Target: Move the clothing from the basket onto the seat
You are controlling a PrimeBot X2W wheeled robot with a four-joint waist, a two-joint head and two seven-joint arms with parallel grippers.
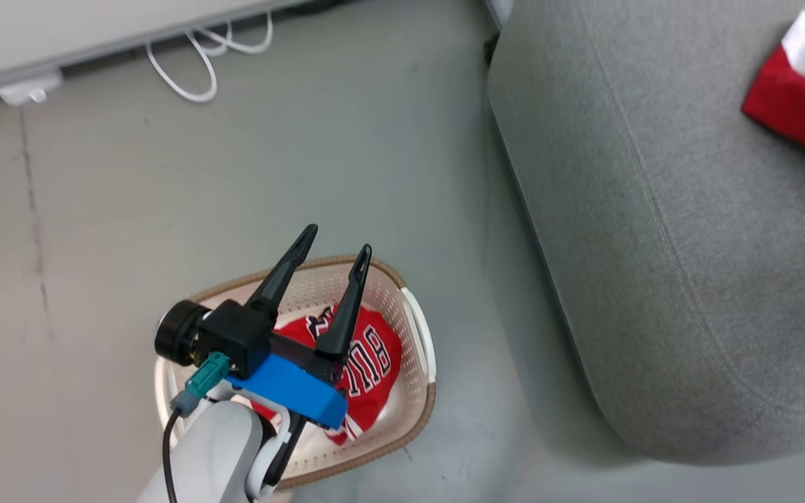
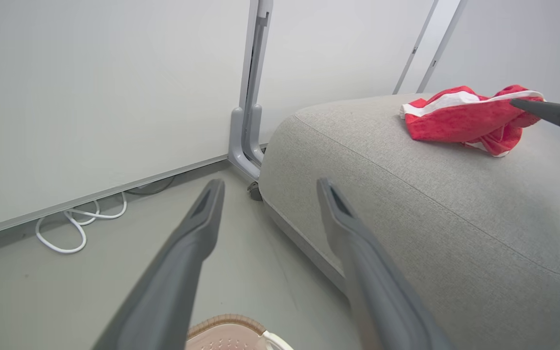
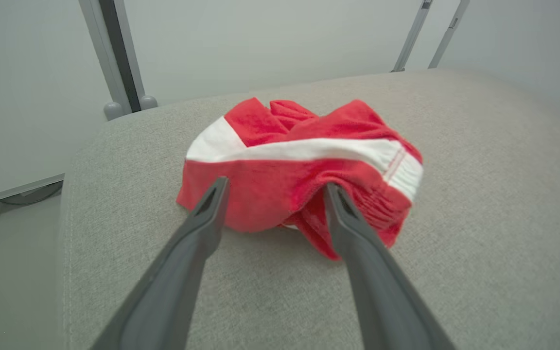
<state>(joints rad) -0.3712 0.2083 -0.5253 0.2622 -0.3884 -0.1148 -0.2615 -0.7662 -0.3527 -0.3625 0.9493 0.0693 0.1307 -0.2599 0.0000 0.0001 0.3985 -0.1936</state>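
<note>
Head view, and the left tool [image 1: 339, 237] hangs over the basket [image 1: 425, 328], its two dark fingers spread wide with nothing between them. Down in the basket lies the red jersey [image 1: 374, 356], crumpled, its black-and-white lettering facing up. The basket sits on the grey floor [image 1: 305, 140], near the big grey seat [image 1: 654, 244] but apart from it. Over on the seat, the red shorts [image 3: 309, 126] lie in a bunched heap, a white stripe running across the top. Right wrist view now: the right tool [image 3: 276, 183] is wide too, its tips at the near edge of the shorts, clamping nothing. Whether they touch the cloth, I cannot tell. A white cable [image 1: 193, 70] loops at the foot of the wall.
</note>
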